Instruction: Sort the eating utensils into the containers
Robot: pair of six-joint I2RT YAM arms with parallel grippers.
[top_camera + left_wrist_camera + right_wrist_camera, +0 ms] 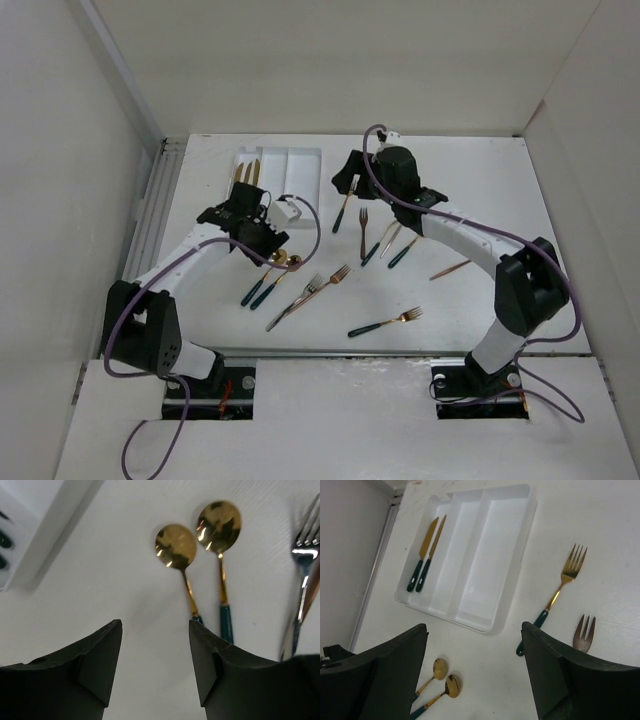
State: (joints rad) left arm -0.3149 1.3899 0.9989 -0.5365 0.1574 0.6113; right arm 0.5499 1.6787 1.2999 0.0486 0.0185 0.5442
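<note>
White counter (500,200) bearing white tray (495,560) toward far side, three knives (422,555) in its leftmost compartment. Parted and empty, left end effector (155,630) near two gold spoons (175,547); likewise parted and empty, right end effector (474,630) near loose forks (572,565) on counter.

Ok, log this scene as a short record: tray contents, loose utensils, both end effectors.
tray: white, three long compartments
left compartment: three knives, green handles, side by side
other two compartments: empty
near left arm: two gold spoons, side by side on the table
near right arm: gold fork lying beside the tray
left end effector: open, holding nothing
right end effector: open, holding nothing
</note>
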